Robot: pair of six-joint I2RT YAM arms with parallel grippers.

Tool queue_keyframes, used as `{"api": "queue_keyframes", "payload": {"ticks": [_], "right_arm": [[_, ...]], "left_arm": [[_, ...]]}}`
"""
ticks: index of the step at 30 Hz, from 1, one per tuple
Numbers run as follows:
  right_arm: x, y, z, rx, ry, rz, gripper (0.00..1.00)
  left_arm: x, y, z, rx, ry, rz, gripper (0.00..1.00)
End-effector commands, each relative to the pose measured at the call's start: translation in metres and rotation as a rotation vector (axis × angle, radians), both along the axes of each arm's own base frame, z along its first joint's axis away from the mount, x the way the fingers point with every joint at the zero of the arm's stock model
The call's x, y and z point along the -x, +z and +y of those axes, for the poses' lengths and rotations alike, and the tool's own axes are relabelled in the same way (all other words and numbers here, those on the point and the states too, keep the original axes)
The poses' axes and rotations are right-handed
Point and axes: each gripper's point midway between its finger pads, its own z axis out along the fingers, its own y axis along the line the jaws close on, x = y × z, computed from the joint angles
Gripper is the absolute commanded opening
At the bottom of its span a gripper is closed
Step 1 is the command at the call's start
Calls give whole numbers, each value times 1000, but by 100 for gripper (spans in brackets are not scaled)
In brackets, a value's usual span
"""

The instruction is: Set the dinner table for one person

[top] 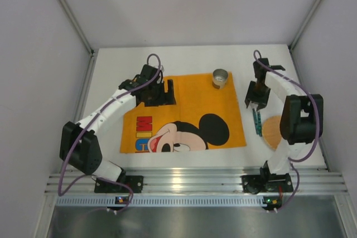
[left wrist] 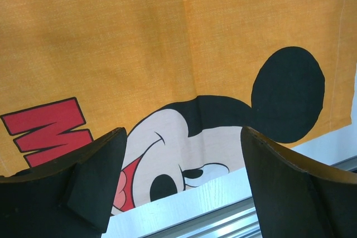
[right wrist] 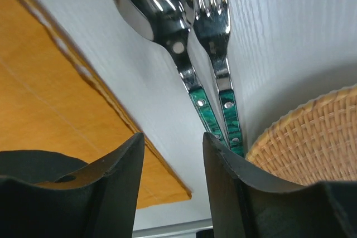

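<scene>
The white dinner table [top: 189, 58] carries an orange Mickey Mouse cloth [top: 184, 112] in its middle. A metal cup [top: 220, 78] stands on the cloth's far right corner. To the right of the cloth a spoon [right wrist: 149, 4] and a fork [right wrist: 215, 12] with green handles lie side by side, beside a round wicker coaster [right wrist: 312, 137]. My right gripper [right wrist: 173, 143] hovers just above the green handles [top: 257, 122], jaws open and holding nothing. Over the cloth's far left part my left gripper [left wrist: 184, 137] stands wide open and empty.
The table's near edge ends at an aluminium rail [top: 189, 181] where both arm bases are bolted. Grey walls close in the table on the left, right and back. The wicker coaster [top: 272, 131] lies near the right arm's base.
</scene>
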Motion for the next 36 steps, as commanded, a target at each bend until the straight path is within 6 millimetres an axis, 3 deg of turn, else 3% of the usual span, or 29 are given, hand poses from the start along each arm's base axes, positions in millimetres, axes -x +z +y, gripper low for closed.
{"api": "queue_keyframes", "payload": {"ticks": [1,7,20,21,23,32,36], "right_arm": [[2,-18,3,-34,-9,-5,47],[10,-41,-3,-11,-22,44,46],[6,-55,-21,16,-29,68,45],[6,-57,-32,13,-61,72,45],[6,-60,-35,8,-66,78,45],[-2,-51,-35,-11,-58,42,54],[2,-59,-30,-37,-53,60,47]], "left_arm": [[-6,4,-8,37,-31,-32,88],[0,3,-2,17,-29,-33,88],[10,-4,3,20,-5,-15,88],[9,-2,3,21,-4,-21,88],[8,-4,3,18,-5,-16,88],[5,-3,1,15,-9,-12,88],[2,-2,-2,17,-15,-10,88]]}}
